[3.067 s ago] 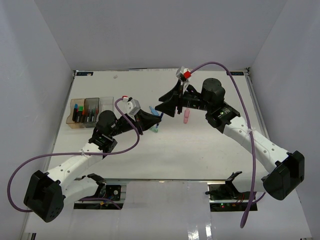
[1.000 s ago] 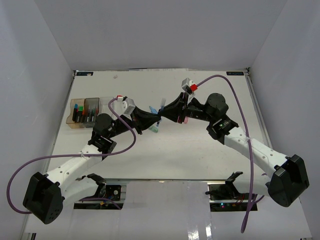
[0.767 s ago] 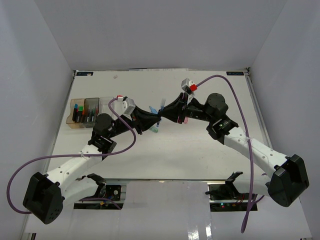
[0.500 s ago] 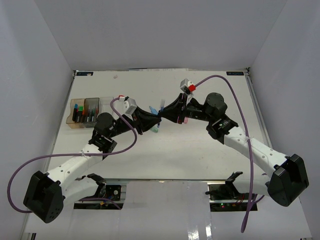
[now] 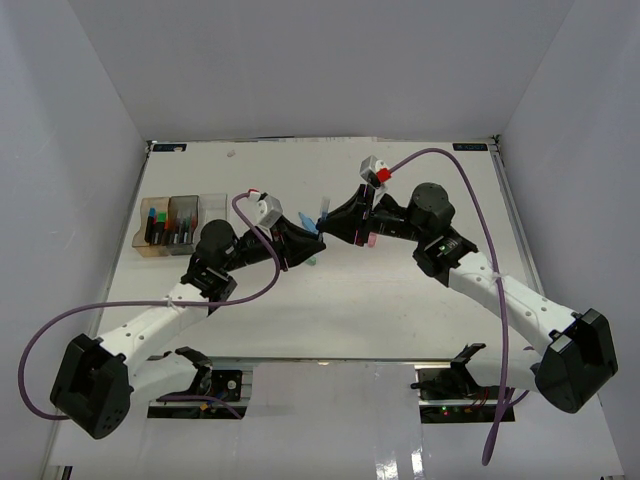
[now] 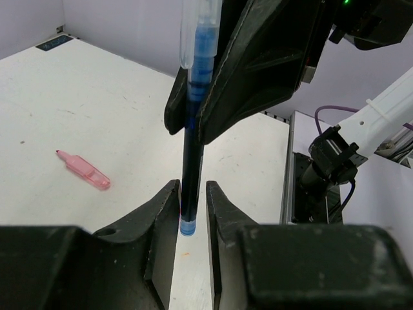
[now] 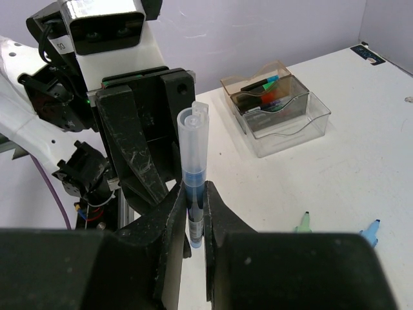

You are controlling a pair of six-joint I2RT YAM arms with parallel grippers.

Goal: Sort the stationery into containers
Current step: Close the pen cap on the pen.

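A thin blue pen (image 5: 323,213) stands upright above mid-table between both grippers. My right gripper (image 7: 195,208) is shut on the pen (image 7: 193,165) below its clear cap. My left gripper (image 6: 192,195) is open. Its jaws stand slightly apart around the pen's lower end (image 6: 188,194), with a gap showing on the right side. The containers (image 5: 143,245) sit at the left, a row of amber, grey and clear boxes. The amber and grey boxes (image 7: 240,98) hold highlighters and pens. A pink tapered piece (image 6: 84,172), a green one (image 7: 303,223) and a blue one (image 7: 370,231) lie on the table.
In the top view, the pink piece (image 5: 371,237) lies just right of the right gripper (image 5: 326,226). The green piece (image 5: 311,258) lies under the left gripper (image 5: 303,240). Purple cables loop over both arms. White walls enclose the table.
The left gripper's jaws have parted from the pen while the right gripper has closed on it. The left arm has shifted slightly; the pen stays in place.
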